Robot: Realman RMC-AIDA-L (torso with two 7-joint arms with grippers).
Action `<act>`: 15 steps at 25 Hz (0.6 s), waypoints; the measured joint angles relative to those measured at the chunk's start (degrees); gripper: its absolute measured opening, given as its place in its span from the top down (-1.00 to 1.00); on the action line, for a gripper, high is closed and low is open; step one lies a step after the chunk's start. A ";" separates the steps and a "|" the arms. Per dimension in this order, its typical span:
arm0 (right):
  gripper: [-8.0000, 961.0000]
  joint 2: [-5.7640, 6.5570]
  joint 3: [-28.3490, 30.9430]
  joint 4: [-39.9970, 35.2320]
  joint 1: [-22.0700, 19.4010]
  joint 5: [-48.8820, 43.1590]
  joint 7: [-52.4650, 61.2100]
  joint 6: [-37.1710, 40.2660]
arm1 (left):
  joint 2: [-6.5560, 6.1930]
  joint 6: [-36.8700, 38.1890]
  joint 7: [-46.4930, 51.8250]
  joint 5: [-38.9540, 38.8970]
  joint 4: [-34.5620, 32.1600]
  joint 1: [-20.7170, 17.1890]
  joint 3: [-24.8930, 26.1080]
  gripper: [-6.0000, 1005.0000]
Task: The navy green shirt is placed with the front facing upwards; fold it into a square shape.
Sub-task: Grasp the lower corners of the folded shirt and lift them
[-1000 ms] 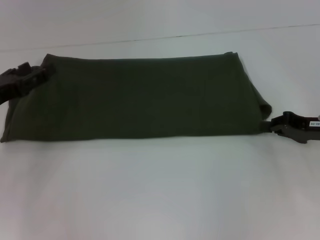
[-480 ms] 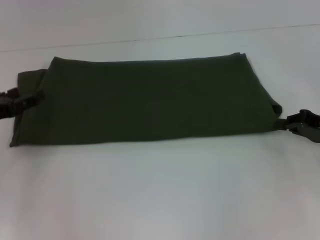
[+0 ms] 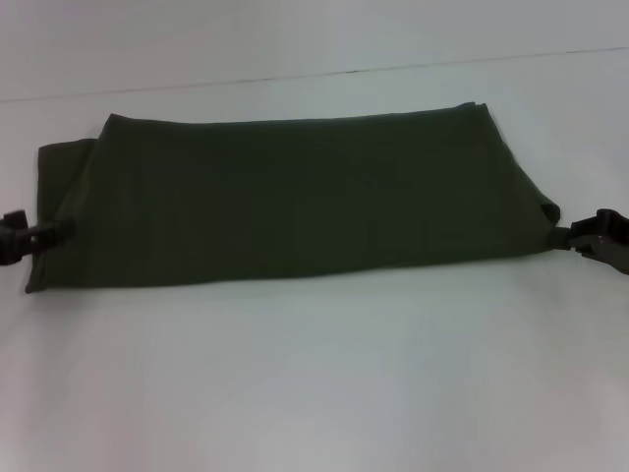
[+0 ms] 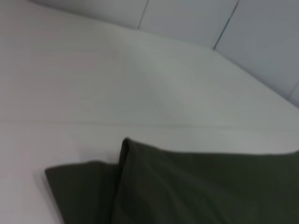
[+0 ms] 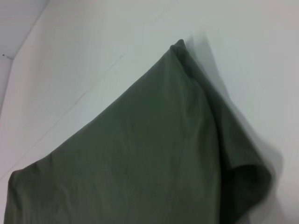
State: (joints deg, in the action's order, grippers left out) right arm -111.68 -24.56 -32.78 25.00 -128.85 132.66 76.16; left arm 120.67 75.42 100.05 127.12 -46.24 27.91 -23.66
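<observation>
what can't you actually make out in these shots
- Printed front of the dark olive-green cotton shirt: folded under in every view; only plain fabric shows.
- Left hand: head view's left edge cuts it off, so its hold on the shirt's end is unclear; absent from its wrist view.
- Right hand: fingertips meet the shirt's corner, shut, how much cloth they hold unreadable.
- Layer count: wrist views show overlapping flaps at both ends, not the total.

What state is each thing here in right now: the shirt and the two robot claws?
navy green shirt: folded into a long band, plain side up, flat on the white table, not yet square.
left gripper: at the shirt's left end, a little above the table.
right gripper: at the shirt's right end, touching its corner.
</observation>
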 joint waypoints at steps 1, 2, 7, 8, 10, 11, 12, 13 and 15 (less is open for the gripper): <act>0.98 0.02 0.11 0.00 0.02 0.00 -0.03 0.06 | -0.26 0.82 0.64 1.20 -0.24 0.08 0.24 -0.77; 0.98 0.06 0.15 0.00 0.02 0.00 -0.03 0.10 | -0.45 1.74 1.07 2.40 -0.43 0.20 0.50 -0.77; 0.98 0.21 0.76 0.00 0.00 0.00 -0.20 0.20 | -0.94 3.23 2.33 6.60 -0.95 0.33 1.32 -0.77; 0.98 0.26 0.76 0.00 -0.01 0.00 -0.20 0.21 | -0.96 3.10 2.39 7.15 -0.95 0.32 1.50 -0.76; 0.98 0.32 0.76 0.00 -0.01 0.00 -0.21 0.21 | -1.02 2.93 2.44 7.90 -0.79 0.33 1.71 -0.76; 0.98 0.34 0.76 0.00 0.03 0.00 -0.21 0.22 | -1.03 2.86 2.46 8.32 -0.67 0.37 1.76 -0.76; 0.98 0.34 0.75 0.00 0.09 0.00 -0.21 0.24 | -1.03 2.80 2.48 8.82 -0.56 0.44 1.76 -0.76; 0.98 0.34 0.75 0.00 0.14 0.00 -0.21 0.27 | -1.04 2.69 2.49 9.33 -0.39 0.53 1.73 -0.76; 0.98 0.34 0.75 0.00 0.28 0.00 -0.21 0.37 | -1.05 2.41 2.50 10.09 0.01 0.74 1.70 -0.75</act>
State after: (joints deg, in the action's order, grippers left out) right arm -111.35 -23.81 -32.78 25.28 -128.85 132.45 76.53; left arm 119.63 77.83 102.55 137.21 -46.23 28.65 -21.97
